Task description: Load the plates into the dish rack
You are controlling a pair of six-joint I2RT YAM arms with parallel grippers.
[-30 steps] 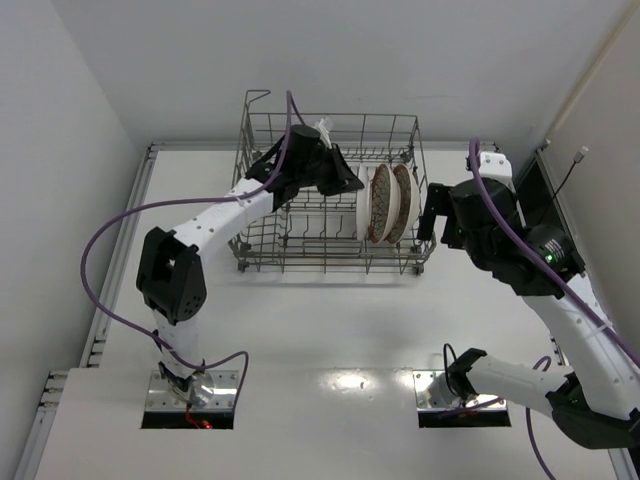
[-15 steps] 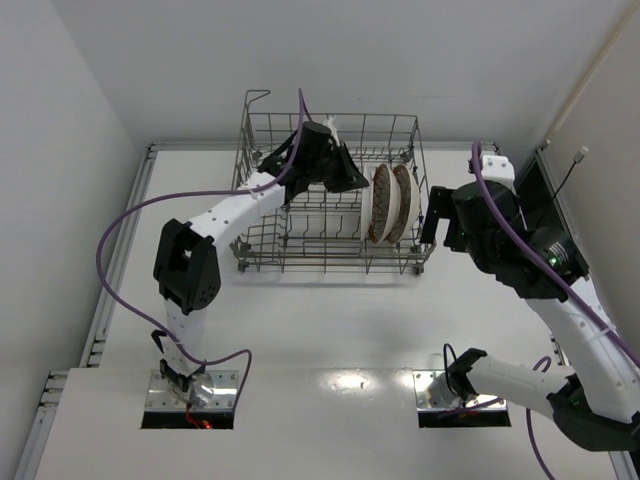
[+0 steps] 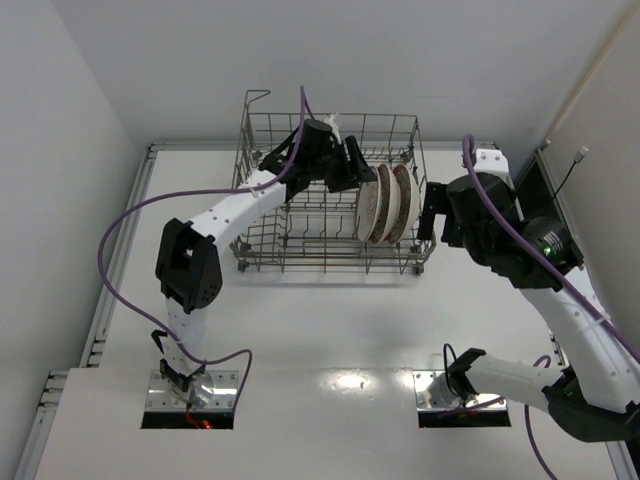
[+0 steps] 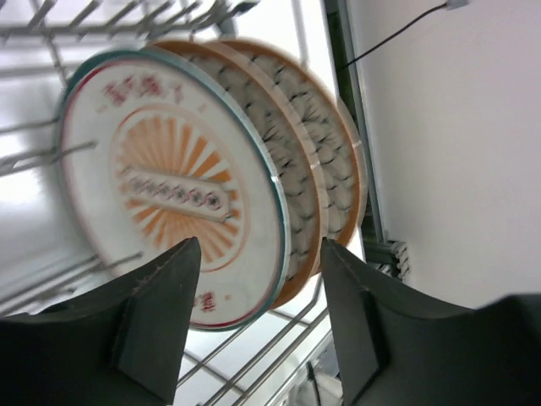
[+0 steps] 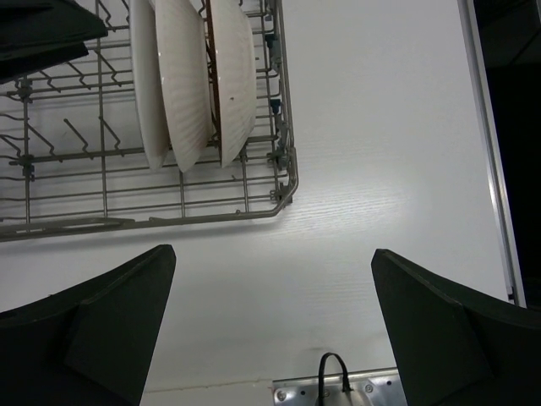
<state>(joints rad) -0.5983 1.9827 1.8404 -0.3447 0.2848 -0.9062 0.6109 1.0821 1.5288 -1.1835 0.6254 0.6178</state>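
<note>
Three plates stand on edge side by side at the right end of the dish rack [image 3: 300, 266]. The sunburst plate [image 4: 169, 186] is the leftmost and faces my left wrist camera, with two brown-rimmed plates [image 4: 304, 169] behind it. My left gripper [image 3: 358, 166] hovers over the rack just left of the plates; its jaws stand apart and the sunburst plate's upper rim sits loosely between the fingertips [image 4: 161, 313]. My right gripper [image 3: 432, 212] hangs open outside the rack's right side, holding nothing. From there I see the plates' white undersides [image 5: 184, 76].
The rack [image 5: 169, 211] sits at the back of the white table against the wall, with upright tines left of the plates. A metal rail [image 5: 490, 169] runs along the table's right edge. The arm bases [image 3: 195, 392] are at the near edge.
My left gripper carried the sunburst plate to the right, stood it against the other two plates and opened its jaws. The right arm has barely moved.
</note>
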